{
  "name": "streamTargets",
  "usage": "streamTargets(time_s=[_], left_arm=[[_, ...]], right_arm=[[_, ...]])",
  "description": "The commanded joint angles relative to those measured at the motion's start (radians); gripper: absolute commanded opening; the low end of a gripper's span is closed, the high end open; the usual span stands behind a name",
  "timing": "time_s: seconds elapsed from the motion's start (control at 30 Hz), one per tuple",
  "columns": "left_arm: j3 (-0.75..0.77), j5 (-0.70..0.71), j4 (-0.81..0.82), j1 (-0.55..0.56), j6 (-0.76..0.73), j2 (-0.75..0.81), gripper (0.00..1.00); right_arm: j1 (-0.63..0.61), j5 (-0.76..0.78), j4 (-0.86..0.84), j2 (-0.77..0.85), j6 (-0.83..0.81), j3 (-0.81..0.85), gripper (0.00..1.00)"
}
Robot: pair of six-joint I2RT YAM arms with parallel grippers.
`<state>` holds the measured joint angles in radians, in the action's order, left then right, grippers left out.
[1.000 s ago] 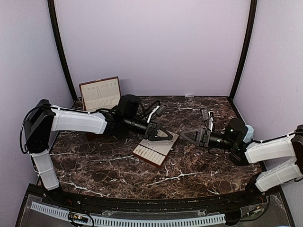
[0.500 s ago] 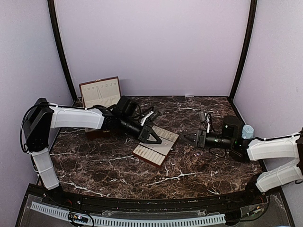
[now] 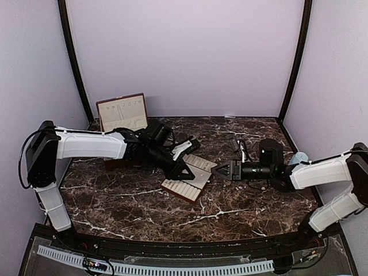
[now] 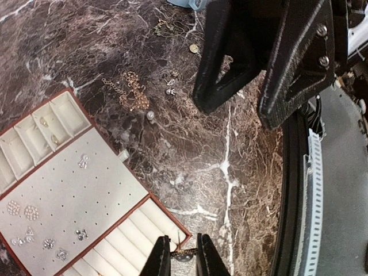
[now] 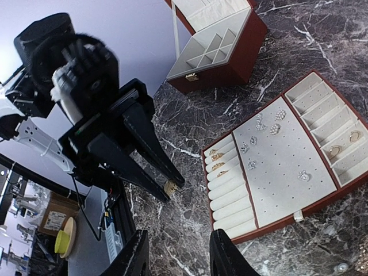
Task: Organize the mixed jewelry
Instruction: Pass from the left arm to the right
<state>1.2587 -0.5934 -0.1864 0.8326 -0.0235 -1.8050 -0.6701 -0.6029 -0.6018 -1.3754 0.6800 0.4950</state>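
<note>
**Left gripper pinches a tiny gold piece beside the tray**

The left gripper's two black fingers are squeezed almost together. The tiny gold piece sits between their tips. It hangs just by a corner of the flat cream tray with the reddish-brown rim, at the end with the soft roll slots. The right gripper has its fingers apart with nothing between them. It points at the tray from the other side, near it but not touching.

Some of the job looks done. A few gold rings sit in the roll slots. Little sparkly studs are pinned on the dotted pad in the middle. Two curved gold bits lie in the small compartments at the other end.

A lot is left, I think. A loose pile of mixed jewelry lies on the dark marble table, near the tray on the right arm's side. It has thin gold chains, small silvery studs, a white pearl bead and one round gold bit. The reddish-brown box with cream lining stands open at the back by the left arm. Its compartments look empty.

My guess is that the held piece goes into a slot next. After that, the loose pile has to be picked up one tiny bit at a time.
</note>
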Motion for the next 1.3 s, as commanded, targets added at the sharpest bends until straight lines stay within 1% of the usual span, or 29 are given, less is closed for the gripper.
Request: streamTargets(time_s=[0.0,0.1,0.2,0.33,0.47,0.63,0.8,1.07,1.27], left_arm=[[0.039,0.155,-0.071,0.049,-0.254,0.048,0.07],[0.035,0.155,-0.033,0.063,-0.283,0.047,0.07],[-0.003,0.206,0.047,0.097,-0.328,0.064,0.07],[-0.044,0.279,0.131,0.173,-0.389,0.086,0.07],[-0.072,0.292,0.205,0.201,-0.411,0.102,0.07],[-0.097,0.290,0.281,0.219,-0.415,0.127,0.07],[-0.099,0.286,0.295,0.221,-0.410,0.137,0.07],[-0.111,0.283,0.317,0.228,-0.404,0.151,0.07],[-0.113,0.282,0.316,0.235,-0.406,0.152,0.07]], right_arm=[[-0.011,-0.034,-0.085,0.007,0.087,-0.024,0.38],[-0.011,-0.018,-0.111,0.031,0.124,-0.066,0.40],[-0.013,-0.017,-0.124,0.054,0.141,-0.099,0.43],[-0.015,-0.062,-0.183,0.059,0.177,-0.124,0.44],[-0.025,-0.094,-0.204,0.057,0.183,-0.125,0.43],[-0.035,-0.138,-0.271,0.039,0.210,-0.125,0.39],[-0.042,-0.163,-0.327,0.023,0.235,-0.133,0.31],[-0.052,-0.158,-0.328,-0.004,0.229,-0.120,0.28],[-0.052,-0.131,-0.386,-0.025,0.264,-0.124,0.25]])
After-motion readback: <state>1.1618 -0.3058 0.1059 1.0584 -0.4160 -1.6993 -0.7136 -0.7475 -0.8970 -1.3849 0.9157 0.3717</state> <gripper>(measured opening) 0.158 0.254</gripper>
